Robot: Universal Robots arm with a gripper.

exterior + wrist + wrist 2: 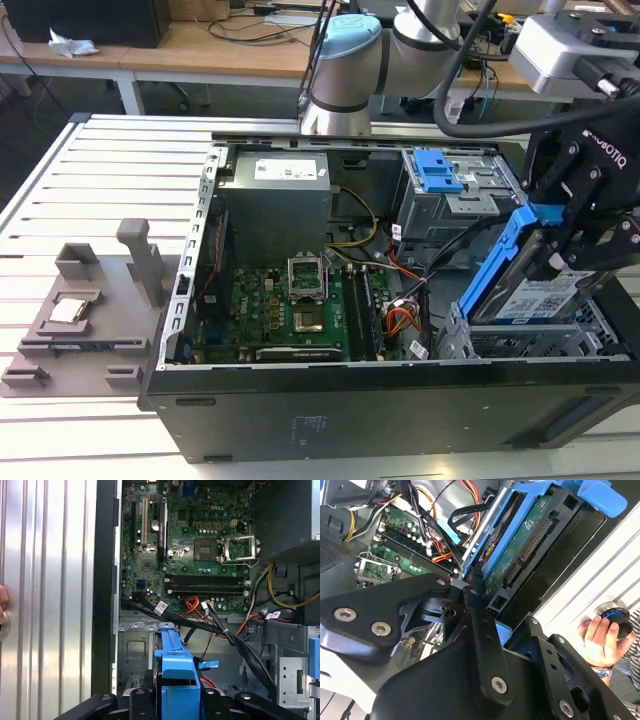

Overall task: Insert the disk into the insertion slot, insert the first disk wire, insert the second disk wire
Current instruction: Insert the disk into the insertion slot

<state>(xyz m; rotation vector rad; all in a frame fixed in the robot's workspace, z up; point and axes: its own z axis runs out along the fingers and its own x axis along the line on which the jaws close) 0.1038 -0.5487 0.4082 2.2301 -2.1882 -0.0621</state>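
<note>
The disk [535,300] was held clamped in the gripper [562,262] and steeply tilted, its lower edge just above the insertion slot [510,345], at the exterior view's right inside the opened computer case [300,420].

My arm [345,60] arches overhead with the wrist angled downward; my pincer [560,262] grips the tilted disk [535,300] edgewise.

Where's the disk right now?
At the exterior view's right, the disk is gripped by the hand and tilted over the insertion slot, next to the taller grey cage.
</note>
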